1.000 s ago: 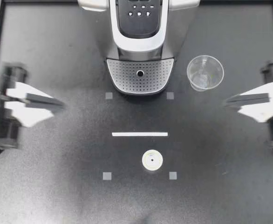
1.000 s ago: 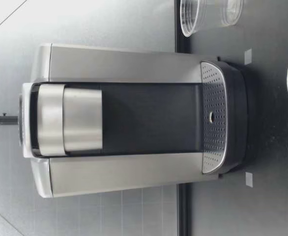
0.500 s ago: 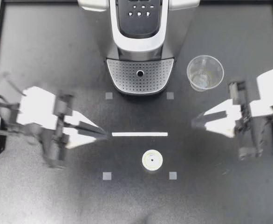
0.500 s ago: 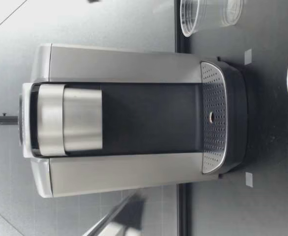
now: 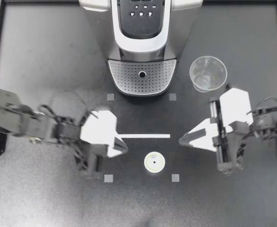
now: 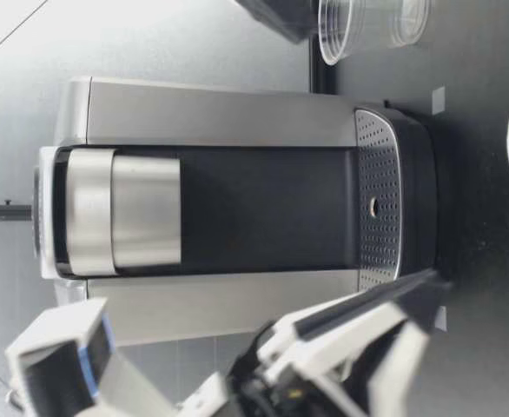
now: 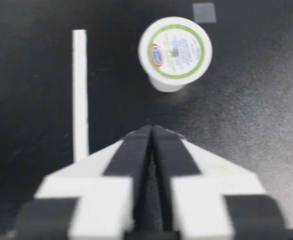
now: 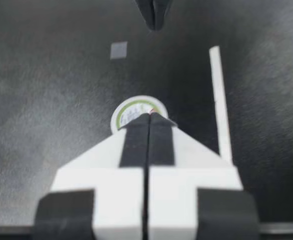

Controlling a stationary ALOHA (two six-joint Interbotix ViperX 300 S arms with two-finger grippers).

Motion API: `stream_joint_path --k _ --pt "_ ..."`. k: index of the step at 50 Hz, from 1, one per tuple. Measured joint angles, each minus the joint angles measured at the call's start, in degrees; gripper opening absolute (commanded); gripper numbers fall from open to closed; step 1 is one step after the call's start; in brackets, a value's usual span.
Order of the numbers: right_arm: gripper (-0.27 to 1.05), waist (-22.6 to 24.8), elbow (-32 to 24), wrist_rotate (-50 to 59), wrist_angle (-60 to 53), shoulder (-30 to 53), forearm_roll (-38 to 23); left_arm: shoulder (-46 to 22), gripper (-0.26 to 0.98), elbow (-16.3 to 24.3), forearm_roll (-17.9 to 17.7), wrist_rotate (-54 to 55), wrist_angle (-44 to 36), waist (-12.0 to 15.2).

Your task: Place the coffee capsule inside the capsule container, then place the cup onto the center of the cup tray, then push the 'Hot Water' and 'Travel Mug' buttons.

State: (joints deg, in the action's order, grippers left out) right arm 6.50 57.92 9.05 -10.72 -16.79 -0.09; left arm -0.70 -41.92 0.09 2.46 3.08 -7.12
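Left hand [image 5: 125, 148], closed, aims toward upright coffee capsule [image 5: 154, 163], lid up.

Table [image 5: 44, 198] lies open around the capsule [image 5: 154, 162] from 3 to 9 o'clock. My left gripper [image 5: 125, 147] crowds 10, my right gripper [image 5: 180, 140] 2, perhaps hovering. The coffee machine [image 5: 142, 42] blocks 12.

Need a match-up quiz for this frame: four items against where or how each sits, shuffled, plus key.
Items
1. capsule
2. cup
3. cup tray
4. left gripper

States
A. shut, tip by one end of the white strip
B. upright on the table, beside the coffee machine
C. bare, nothing standing on it
D. lid up on the table, across the white strip from the coffee machine

Pairs: 1-D, 2-B, 3-C, 4-A
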Motion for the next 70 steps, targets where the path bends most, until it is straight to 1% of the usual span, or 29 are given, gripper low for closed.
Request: stream_joint_path --k 5,7,9,20,30,41,55,70 --pt "0.0 0.88 -0.7 0.09 0.0 2.11 0.0 -1.67 0.62 0.97 0.0 -0.35 0.0 -0.97" --pt "0.0 1.23 -0.97 0.09 0.0 2.9 0.0 -2.46 0.71 1.32 0.0 -0.35 0.0 -1.23" --pt "0.0 1.49 -1.32 0.18 0.09 3.78 0.0 -3.34 0.77 1.76 0.0 -0.09 0.0 -1.41" --pt "0.0 2.37 -2.72 1.76 0.26 8.35 0.0 -7.47 0.75 3.96 0.0 0.35 -1.49 -1.49" --pt "0.0 2.46 -4.04 2.72 1.58 11.51 0.0 -9.4 0.75 5.8 0.0 0.18 -2.02 -1.49" --pt "0.0 2.46 -5.36 2.72 2.02 14.5 0.0 -10.81 0.75 6.77 0.09 0.18 -3.16 -1.41" --pt "0.0 2.55 -6.24 2.46 2.02 16.7 0.0 -11.78 0.75 7.47 0.09 0.0 -5.1 -0.44" --pt "0.0 2.55 -6.59 2.37 2.02 17.67 0.0 -13.54 0.75 9.23 0.09 -0.18 -5.19 -0.44"
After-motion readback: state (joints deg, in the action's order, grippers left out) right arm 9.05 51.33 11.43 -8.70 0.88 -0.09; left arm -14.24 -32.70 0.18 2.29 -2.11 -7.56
